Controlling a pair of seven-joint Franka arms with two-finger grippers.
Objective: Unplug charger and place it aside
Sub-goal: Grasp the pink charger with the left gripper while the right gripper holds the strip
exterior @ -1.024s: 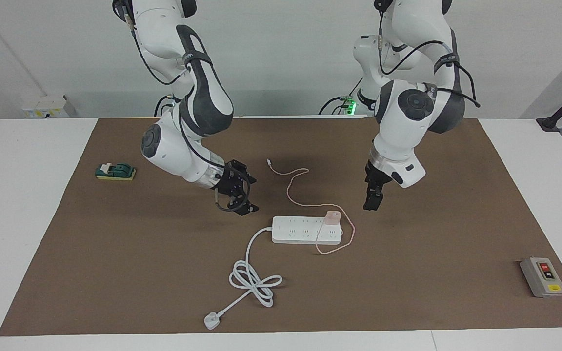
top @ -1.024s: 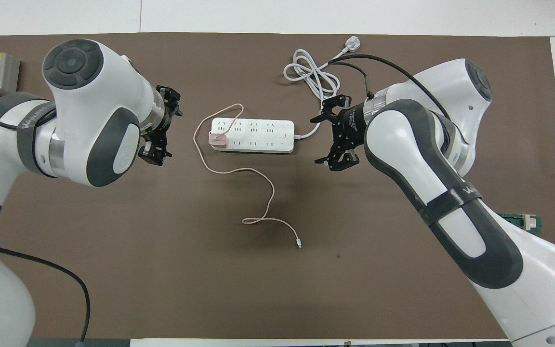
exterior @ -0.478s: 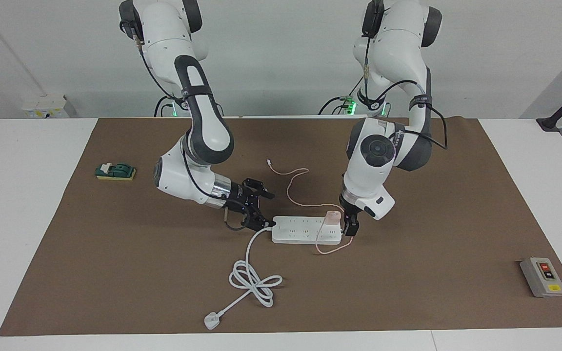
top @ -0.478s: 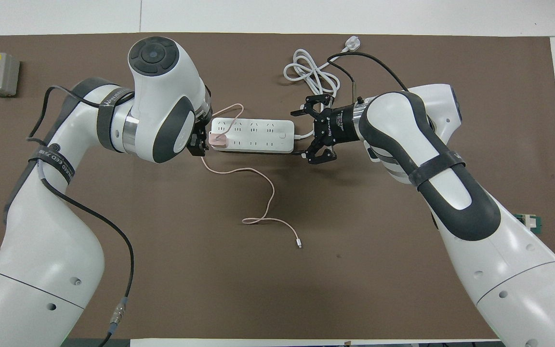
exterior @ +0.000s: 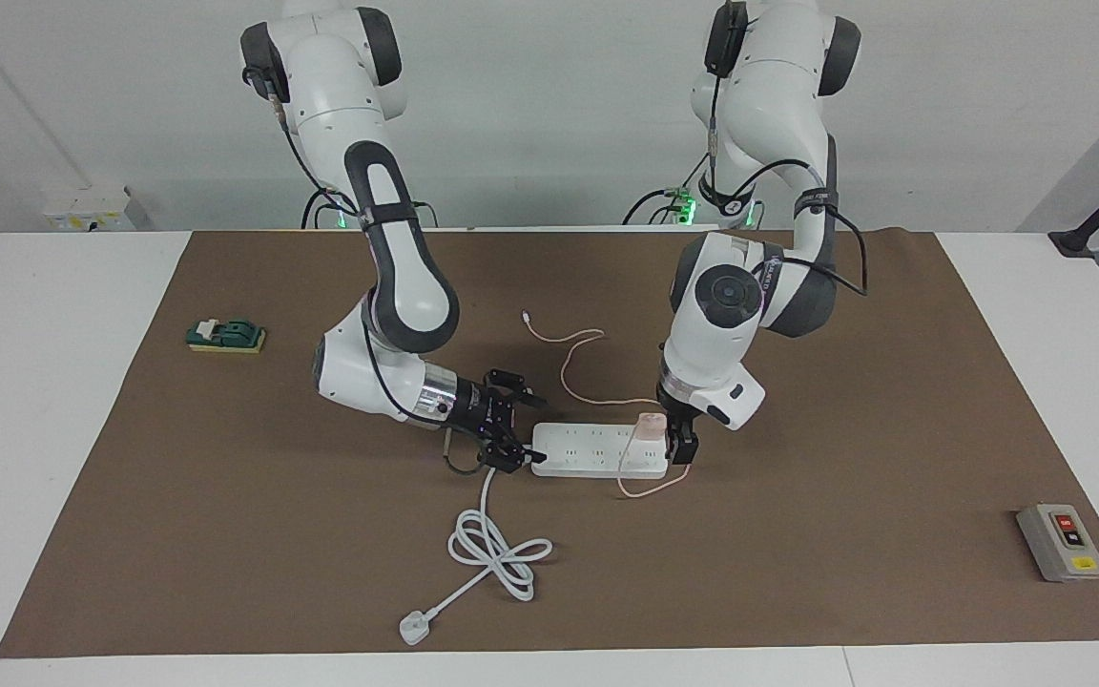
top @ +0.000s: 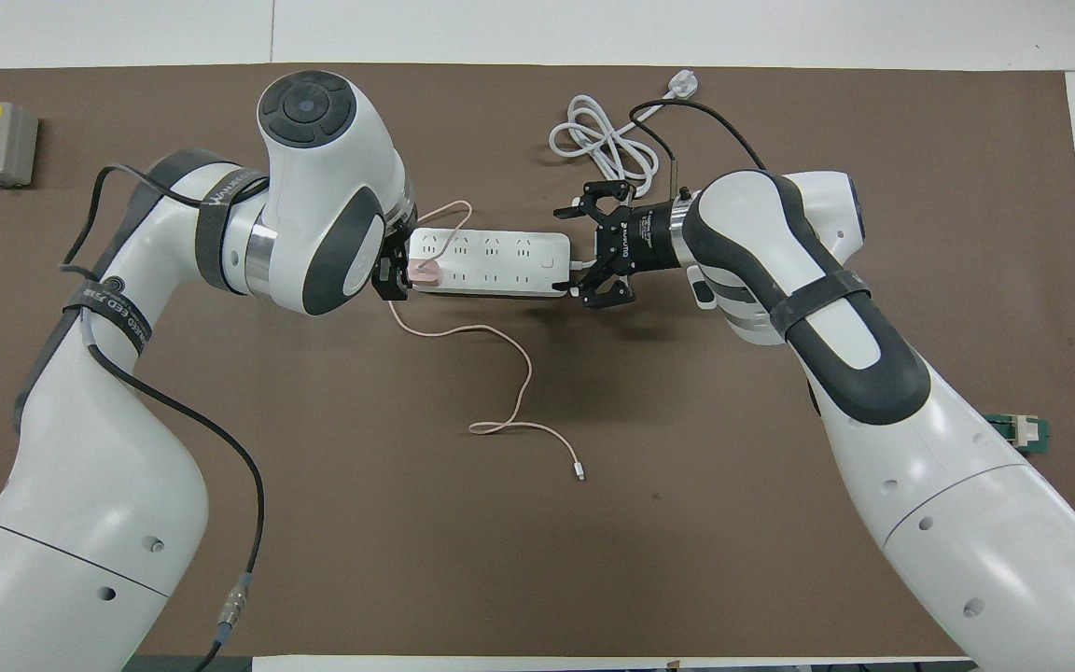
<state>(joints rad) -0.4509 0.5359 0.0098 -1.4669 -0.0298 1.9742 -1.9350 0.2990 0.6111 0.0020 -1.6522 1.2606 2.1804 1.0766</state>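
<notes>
The pale pink charger (exterior: pixel 650 426) is plugged into the white power strip (exterior: pixel 588 450) at the end toward the left arm, and shows in the overhead view (top: pixel 425 271) too. Its thin pink cable (top: pixel 519 359) loops toward the robots and ends in a tiny connector (top: pixel 579 474). My left gripper (exterior: pixel 679 445) is open above the mat right beside the charger, also in the overhead view (top: pixel 395 277). My right gripper (exterior: pixel 519 437) is open, its fingers either side of the strip's cord end (top: pixel 593 250).
The strip's thick white cord (exterior: pixel 492 549) lies coiled farther from the robots than the strip. A grey switch box (exterior: pixel 1062 542) sits at the left arm's end of the brown mat (exterior: pixel 845 534). A small green object (exterior: pixel 225 336) lies at the right arm's end.
Both arms came down and inward to the strip. The left gripper went from above the mat to beside the charger; the right gripper reached the strip's cord end. The charger stays plugged in.
</notes>
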